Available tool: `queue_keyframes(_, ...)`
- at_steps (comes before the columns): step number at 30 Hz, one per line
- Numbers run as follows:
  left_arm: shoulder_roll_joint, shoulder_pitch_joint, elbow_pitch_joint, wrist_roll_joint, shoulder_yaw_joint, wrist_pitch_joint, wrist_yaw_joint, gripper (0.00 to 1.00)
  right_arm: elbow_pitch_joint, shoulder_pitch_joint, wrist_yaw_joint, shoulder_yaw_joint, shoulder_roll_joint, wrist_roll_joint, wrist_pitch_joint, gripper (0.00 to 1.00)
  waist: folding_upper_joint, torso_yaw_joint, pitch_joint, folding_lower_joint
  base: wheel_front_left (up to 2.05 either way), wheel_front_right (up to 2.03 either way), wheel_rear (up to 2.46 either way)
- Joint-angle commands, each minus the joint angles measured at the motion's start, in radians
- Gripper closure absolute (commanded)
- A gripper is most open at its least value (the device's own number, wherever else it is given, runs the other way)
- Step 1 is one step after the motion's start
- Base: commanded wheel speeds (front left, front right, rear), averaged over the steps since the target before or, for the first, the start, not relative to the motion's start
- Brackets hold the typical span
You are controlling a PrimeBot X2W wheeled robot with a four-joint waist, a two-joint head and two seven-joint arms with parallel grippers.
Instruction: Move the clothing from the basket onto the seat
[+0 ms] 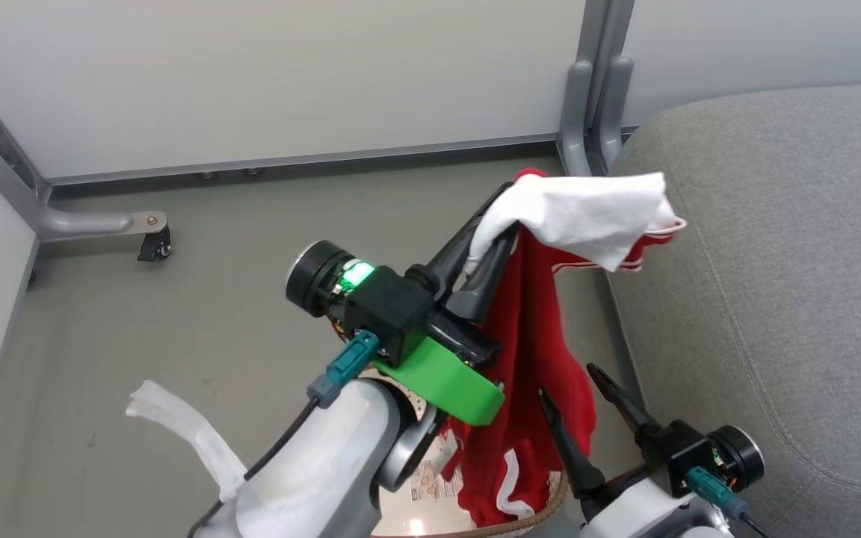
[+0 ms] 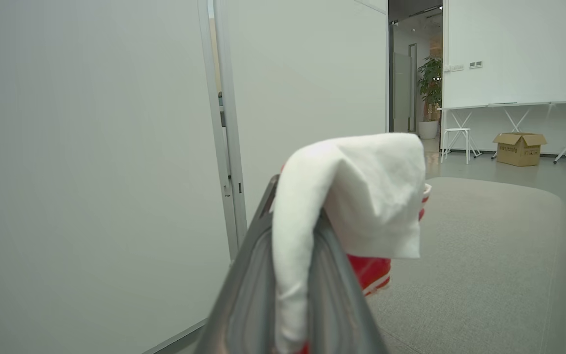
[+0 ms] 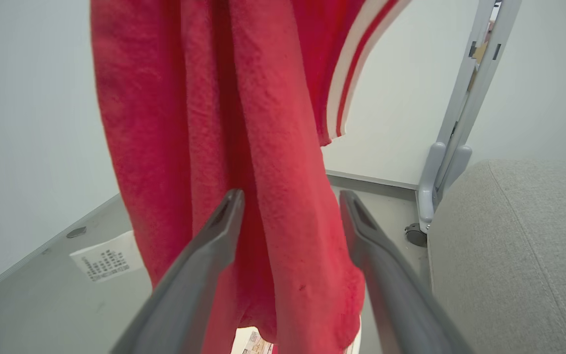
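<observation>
The clothing [image 1: 542, 336] hangs limp from the left fingers [image 1: 484, 284], which are pinched narrow on its white panel. Its red length reaches down to the basket [image 1: 528, 525], just beside the grey upholstered seat [image 1: 774, 261]. It looks light, soft and floppy, a fleecy knit with striped trim, likelier to drape and snag than slip. The right fingers [image 1: 563, 439] stand wide either side of the hanging folds, a fair lower hold.

fuzzy red clothing [image 3: 273, 147], matt woven seat [image 1: 789, 261]
</observation>
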State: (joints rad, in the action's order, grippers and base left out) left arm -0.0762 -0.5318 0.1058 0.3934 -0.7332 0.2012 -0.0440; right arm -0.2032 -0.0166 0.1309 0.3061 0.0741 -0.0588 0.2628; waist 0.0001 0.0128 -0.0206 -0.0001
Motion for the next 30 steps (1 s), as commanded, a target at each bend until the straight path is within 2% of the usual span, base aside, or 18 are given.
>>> queue_keyframes(1,0.007,-0.021,-0.023,-0.01,-0.012,-0.011,0.002,1.0,-0.01,-0.017,0.0,0.002,0.004,0.001,0.003,0.0,-0.0001,-0.01,-0.008,0.0001,0.0,0.0,0.0)
queue_keyframes(7,0.015,-0.044,-0.104,0.0,-0.058,-0.047,-0.003,1.0,-0.049,-0.05,0.0,0.006,0.003,0.006,0.003,0.0,-0.0001,-0.027,-0.009,0.0001,0.0,0.0,0.0)
queue_keyframes(8,0.016,-0.045,-0.111,0.0,-0.062,-0.051,-0.008,1.0,-0.057,-0.048,0.0,0.011,0.002,0.002,0.003,0.42,-0.0001,-0.029,-0.008,0.0001,0.0,0.0,0.0)
queue_keyframes(9,0.016,-0.045,-0.112,-0.001,-0.064,-0.054,-0.01,1.0,-0.062,-0.045,0.0,0.018,0.004,0.0,0.003,1.0,-0.0001,-0.03,-0.006,0.0001,0.0,0.0,0.0)
queue_keyframes(13,-0.005,-0.038,-0.077,-0.016,-0.054,-0.059,-0.036,1.0,-0.07,-0.033,0.0,0.042,0.013,-0.02,0.003,1.0,-0.0001,-0.024,-0.006,0.0001,0.0,0.0,0.0)
queue_keyframes(20,-0.033,-0.012,0.001,-0.016,-0.041,-0.052,-0.055,1.0,-0.043,-0.018,0.0,0.041,0.017,-0.052,0.003,1.0,-0.0001,-0.004,-0.022,0.0001,0.0,0.0,0.0)
queue_keyframes(21,-0.033,-0.011,0.009,-0.013,-0.042,-0.051,-0.055,0.91,-0.042,-0.016,0.0,0.04,0.017,-0.055,0.003,1.0,-0.0001,-0.003,-0.024,0.0001,0.0,0.0,0.0)
queue_keyframes(22,-0.036,-0.012,0.018,-0.012,-0.044,-0.056,-0.053,0.64,-0.04,-0.015,0.0,0.039,0.017,-0.056,0.003,1.0,-0.0001,-0.001,-0.026,0.0001,0.0,0.0,0.0)
queue_keyframes(23,-0.036,-0.013,0.023,-0.01,-0.044,-0.057,-0.053,0.09,-0.04,-0.014,0.0,0.039,0.017,-0.056,0.003,1.0,-0.0001,0.0,-0.028,0.0001,0.0,0.0,0.0)
queue_keyframes(24,-0.035,-0.014,0.03,-0.008,-0.042,-0.058,-0.058,0.0,-0.039,-0.015,0.0,0.037,0.017,-0.057,0.003,1.0,-0.0001,0.0,-0.03,0.0001,0.0,0.0,0.0)
queue_keyframes(30,-0.035,-0.032,0.051,-0.012,-0.049,-0.064,-0.061,0.0,-0.037,-0.017,0.0,0.034,0.014,-0.061,0.003,1.0,-0.0001,0.001,-0.037,0.0001,0.0,0.0,0.0)
